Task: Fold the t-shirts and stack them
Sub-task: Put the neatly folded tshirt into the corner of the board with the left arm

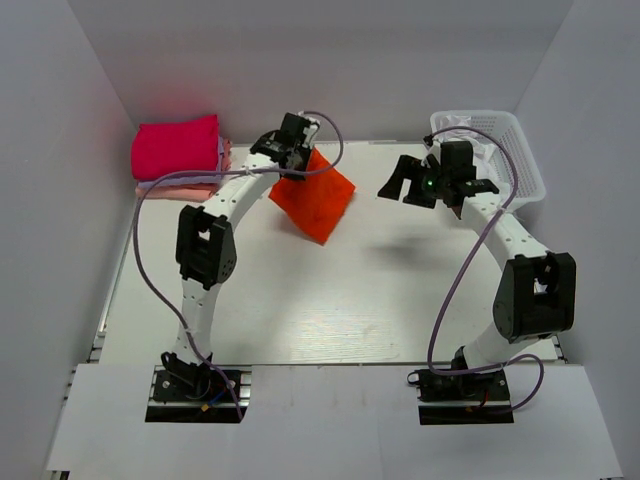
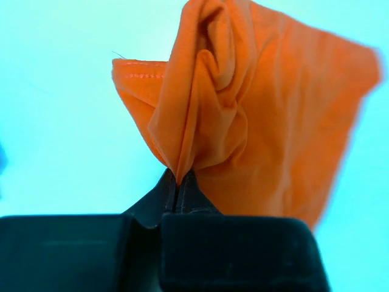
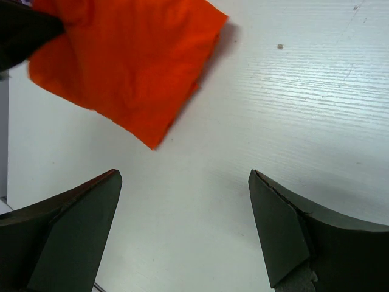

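Your orange-red t-shirt hangs bunched from one pinched point, draped down and to the right as a rough diamond in the top view; it sits back of centre over the table; can't tell whether its lowest corner touches the surface; a stitched hem shows at the cloth's left edge in the left wrist view.

Your left gripper is clamped on that shirt; the jaws are pressed together with a gathered fold of cloth coming out from between the tips; the arm reaches to the far left-centre.

Folded stack at back left, against the wall, just beside the left arm's wrist: the magenta-pink shirt on top, a light pink shirt under it; apart from the orange one.

Your right gripper is spread wide with nothing between the fingers; it hovers above bare table to the right of the orange shirt, not touching it.

A white basket sits in the back right corner, behind the right gripper.
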